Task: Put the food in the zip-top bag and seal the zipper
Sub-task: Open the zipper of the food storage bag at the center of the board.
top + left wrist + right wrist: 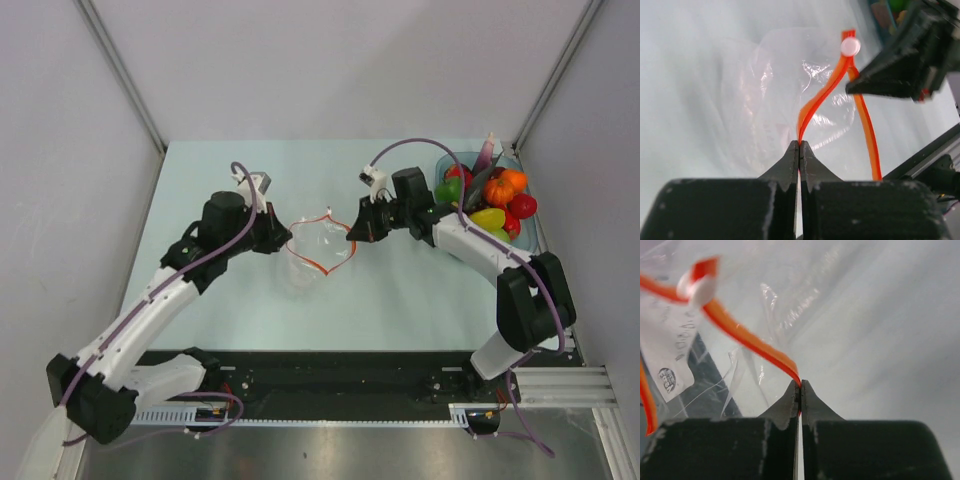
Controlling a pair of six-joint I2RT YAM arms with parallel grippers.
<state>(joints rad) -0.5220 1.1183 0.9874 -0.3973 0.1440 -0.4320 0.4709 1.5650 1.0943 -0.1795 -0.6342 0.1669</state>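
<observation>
The clear zip-top bag (pixel 318 250) hangs between my two grippers at mid-table, its mouth spread. Its orange-red zipper (pixel 322 266) curves along the mouth edge. My left gripper (pixel 284 238) is shut on the zipper strip (pixel 812 107) at the bag's left edge. My right gripper (pixel 352 230) is shut on the zipper strip (pixel 752 342) at the right edge. A white slider tab (pixel 850 46) sits on the strip near the right gripper; it also shows in the right wrist view (pixel 696 286). The food (pixel 490 196) lies heaped in the blue tray at the far right. The bag looks empty.
The translucent blue tray (pixel 530 232) stands against the right wall, behind the right arm. White walls close the table on the left, back and right. A black rail (pixel 340 380) runs along the near edge between the arm bases.
</observation>
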